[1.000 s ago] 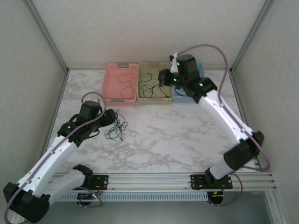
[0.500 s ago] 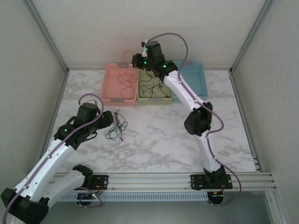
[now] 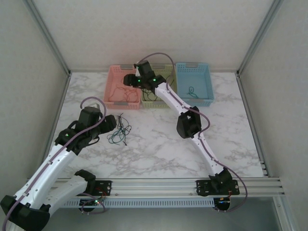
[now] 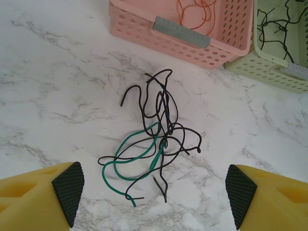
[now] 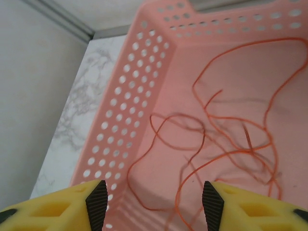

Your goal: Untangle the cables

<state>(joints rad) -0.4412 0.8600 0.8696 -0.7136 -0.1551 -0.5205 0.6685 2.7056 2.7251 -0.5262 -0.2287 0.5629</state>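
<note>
The left gripper (image 4: 154,192) stands wide open, its two yellow fingers with black pads (image 4: 67,191) far apart at the lower corners of the left wrist view, and nothing is between them. It hovers above the marble table (image 3: 159,139) and touches no wire. Directly under it, between the two fingers, lies the tangle of cables (image 4: 159,144). It has one green-teal wire (image 4: 137,134) and several black wires (image 4: 166,103), crossed over each other in a loose knot. In the top view the left gripper (image 3: 109,122) is just beside this tangle (image 3: 120,131), on the left part of the table.

The right gripper (image 5: 155,201) is also open and empty. Its arm reaches far over the table to the back, and the gripper (image 3: 129,81) hangs over the pink basket (image 5: 139,96). Inside this basket (image 3: 111,77) the red-orange cables (image 5: 226,139) lie on the floor in loose loops, below the open fingers and apart from them.

To the right of the pink basket, touching it, stands the yellow-green basket (image 4: 269,74) with black cables (image 4: 276,24) inside. Further right, the blue basket (image 3: 195,67) contains one small green-teal cable (image 3: 192,90). The three baskets stand in a row along the back edge of the table, the pink one only a small gap from the tangle.
</note>
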